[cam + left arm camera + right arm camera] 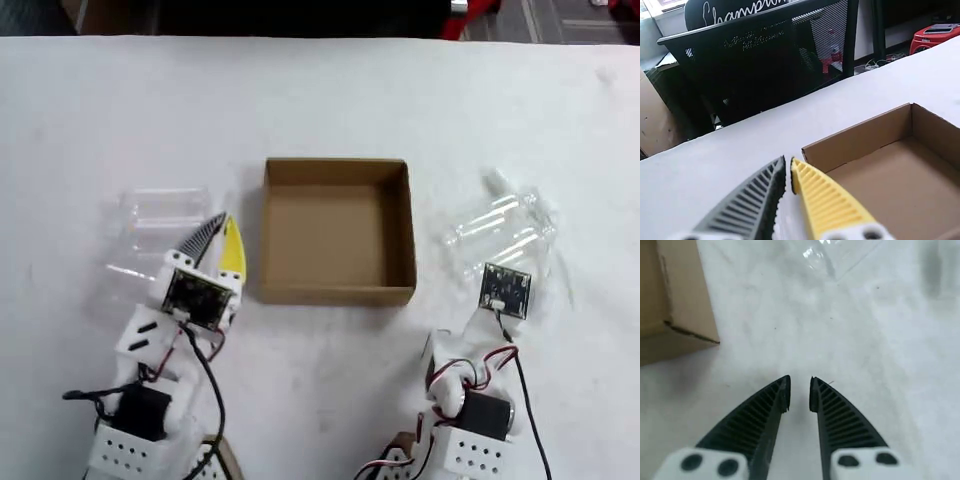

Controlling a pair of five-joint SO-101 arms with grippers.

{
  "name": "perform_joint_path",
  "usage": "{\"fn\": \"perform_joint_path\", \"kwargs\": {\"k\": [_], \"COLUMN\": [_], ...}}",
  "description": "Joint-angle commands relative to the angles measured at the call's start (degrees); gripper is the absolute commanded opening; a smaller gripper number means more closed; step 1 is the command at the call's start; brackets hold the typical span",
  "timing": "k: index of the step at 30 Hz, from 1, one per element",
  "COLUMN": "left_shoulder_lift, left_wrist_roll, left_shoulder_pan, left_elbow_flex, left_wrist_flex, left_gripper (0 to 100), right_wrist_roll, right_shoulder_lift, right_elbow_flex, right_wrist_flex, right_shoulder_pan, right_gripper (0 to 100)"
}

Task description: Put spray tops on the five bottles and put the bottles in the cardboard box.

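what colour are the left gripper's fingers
On the left gripper, one ribbed finger is yellow, the other dark grey; clearest in the left wrist view.

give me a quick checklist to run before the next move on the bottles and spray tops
1. Cardboard box empty, top open: ok.
2. Left tool carrying nothing: ok, shut on nothing.
3. Right tool carrying nothing: ok, narrowly open, nothing between.
4. Clear bottles near the left tool: ok, lying just beside it.
5. Tops fitted on the bottles: cannot tell; the clear pieces right of the box are too faint to sort.
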Motion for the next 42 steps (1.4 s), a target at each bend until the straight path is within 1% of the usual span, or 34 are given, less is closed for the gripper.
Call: {"fn": "perform_joint_path", "kwargs": {"k": [1, 11, 16, 24, 42], "left_shoulder_lift": [-0.66, -0.66, -0.57, -0.57, -0.57], "left_wrist_roll": [-0.53, -0.70, -2.02, -2.20, -2.20], "left_shoulder_pan": [2.95, 3.21, 3.30, 7.96, 7.96], "left_elbow_flex": [-0.18, 1.76, 1.67, 1.67, 1.67], "left_wrist_flex": [-1.14, -1.14, -0.35, 0.88, 0.88], "left_gripper": [2, 2, 2, 2, 2], "right_wrist_roll": [0.62, 0.62, 0.62, 0.62, 0.62], "right_shoulder_lift": [-0.40, -0.40, -0.40, -0.40, -0.40], "right_elbow_flex": [0.53, 0.53, 0.53, 0.53, 0.53], "right_wrist_flex": [0.31, 0.31, 0.31, 0.31, 0.31], "right_shoulder_pan": [-0.13, -0.40, 0.13, 0.13, 0.13], "right_gripper": [5.2, 5.6, 5.6, 5.6, 5.3]}}
